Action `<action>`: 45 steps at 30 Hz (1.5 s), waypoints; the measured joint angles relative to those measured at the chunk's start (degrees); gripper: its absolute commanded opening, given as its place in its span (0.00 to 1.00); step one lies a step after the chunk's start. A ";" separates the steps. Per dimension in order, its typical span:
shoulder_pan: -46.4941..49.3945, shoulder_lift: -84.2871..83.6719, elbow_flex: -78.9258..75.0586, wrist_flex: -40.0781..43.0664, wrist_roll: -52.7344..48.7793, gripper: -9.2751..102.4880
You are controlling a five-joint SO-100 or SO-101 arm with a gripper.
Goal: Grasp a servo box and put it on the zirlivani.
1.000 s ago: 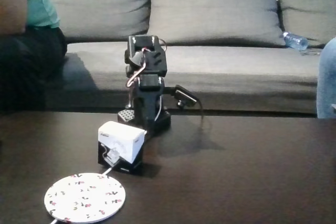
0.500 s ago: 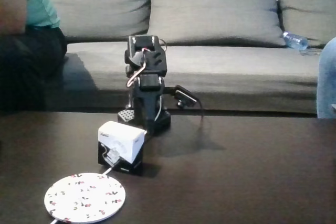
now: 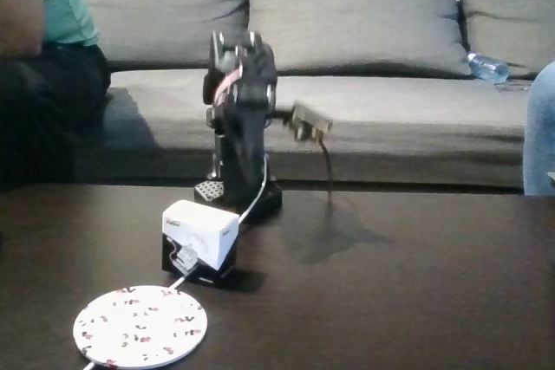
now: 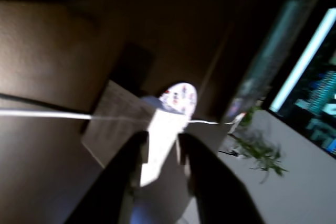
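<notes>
The servo box (image 3: 200,242), white on top and black below, stands on the dark table in front of the arm's base. The zirlivani (image 3: 140,325), a white speckled disc, lies flat at the table's near left edge, a little apart from the box. My black arm (image 3: 240,110) rises behind the box, blurred with motion. In the wrist view my gripper (image 4: 161,142) is open. Its two dark fingers (image 4: 125,182) frame the servo box (image 4: 157,140) further off, with nothing held between them. The zirlivani (image 4: 178,97) lies beyond the box in that view.
A thin white cable (image 3: 254,197) runs from the arm past the box. Behind the table (image 3: 408,292) is a grey sofa (image 3: 364,32) with a water bottle (image 3: 487,67). A person (image 3: 43,58) sits at left and a knee (image 3: 542,127) shows at right.
The arm has lifted out of its folded pose and turned, and the small camera on its side has risen. The box and the disc have not moved.
</notes>
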 measured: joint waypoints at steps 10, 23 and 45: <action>4.83 -26.81 -21.27 1.67 -0.09 0.15; 21.45 -63.19 -40.43 7.47 0.70 0.25; 21.01 -64.51 -35.95 8.09 0.88 0.26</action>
